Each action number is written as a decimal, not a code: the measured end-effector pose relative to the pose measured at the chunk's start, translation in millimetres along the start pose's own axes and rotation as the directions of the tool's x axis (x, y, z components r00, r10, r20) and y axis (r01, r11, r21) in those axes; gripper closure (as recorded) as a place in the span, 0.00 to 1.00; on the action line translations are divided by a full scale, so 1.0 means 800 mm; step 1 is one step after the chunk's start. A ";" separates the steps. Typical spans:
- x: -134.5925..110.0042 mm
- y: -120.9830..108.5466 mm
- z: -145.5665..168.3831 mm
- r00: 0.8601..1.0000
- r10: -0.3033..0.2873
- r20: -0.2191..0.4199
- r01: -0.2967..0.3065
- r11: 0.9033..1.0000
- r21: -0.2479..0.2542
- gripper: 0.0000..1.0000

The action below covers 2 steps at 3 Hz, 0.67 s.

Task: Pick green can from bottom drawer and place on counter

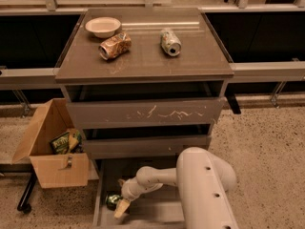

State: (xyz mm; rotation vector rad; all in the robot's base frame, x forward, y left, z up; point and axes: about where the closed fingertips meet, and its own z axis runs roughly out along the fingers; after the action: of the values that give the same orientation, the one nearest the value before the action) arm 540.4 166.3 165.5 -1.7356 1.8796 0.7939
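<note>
The green can (pixel 111 200) lies at the left side of the open bottom drawer (pixel 157 210), low in the camera view. My gripper (pixel 119 203) reaches down into that drawer and sits right at the can, partly covering it. My white arm (pixel 205 190) fills the lower right and hides the drawer's right part. The counter (pixel 143 61) is the glossy grey-brown cabinet top above.
On the counter lie a tan-gold can (pixel 114 46), a silver-white can (pixel 170 42) and a pale bowl (pixel 103 26). The scratched top drawer front (pixel 143 113) juts out above the bottom drawer. An open cardboard box (pixel 52 154) with packets stands to the left on the floor.
</note>
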 end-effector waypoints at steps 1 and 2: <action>0.009 -0.003 0.015 1.000 0.005 -0.003 -0.005 1.000 -0.002 0.14; 0.018 -0.005 0.028 1.000 0.011 -0.013 -0.011 1.000 -0.008 0.38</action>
State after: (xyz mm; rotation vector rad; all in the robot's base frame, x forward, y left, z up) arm 542.1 170.6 138.9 -1.7410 1.8987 0.7976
